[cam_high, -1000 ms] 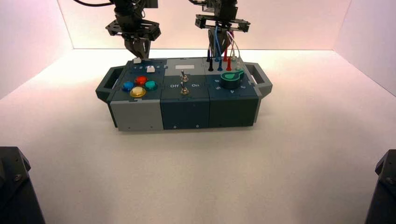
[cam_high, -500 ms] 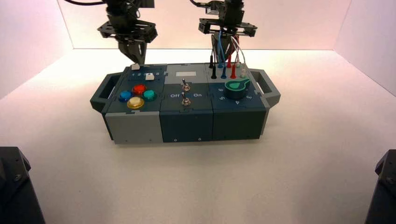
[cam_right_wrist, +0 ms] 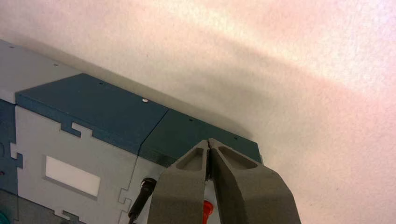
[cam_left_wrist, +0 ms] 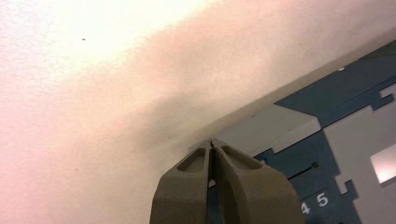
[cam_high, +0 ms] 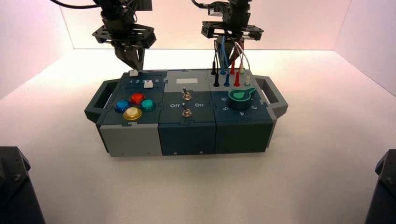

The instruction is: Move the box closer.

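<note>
The box (cam_high: 187, 135) lies across the white floor, a long dark blue-grey panel box with side handles and a light grey front on its left section. Its top bears coloured round buttons (cam_high: 132, 105), two toggle switches (cam_high: 186, 102), a green dial (cam_high: 241, 97) and plugged wires (cam_high: 229, 65). My left gripper (cam_high: 131, 65) is shut and stands at the box's far edge behind the left section; the left wrist view shows its tips (cam_left_wrist: 211, 141) at that edge. My right gripper (cam_high: 229, 49) is shut behind the wires; its tips (cam_right_wrist: 208, 141) sit at the box's far edge (cam_right_wrist: 196, 133).
White walls close the floor at the back and both sides. Two dark arm bases stand at the near left corner (cam_high: 14, 186) and the near right corner (cam_high: 383, 186). Open white floor lies between the box and me.
The box has slid toward me across the floor. Both shut grippers have come along behind its far edge.
</note>
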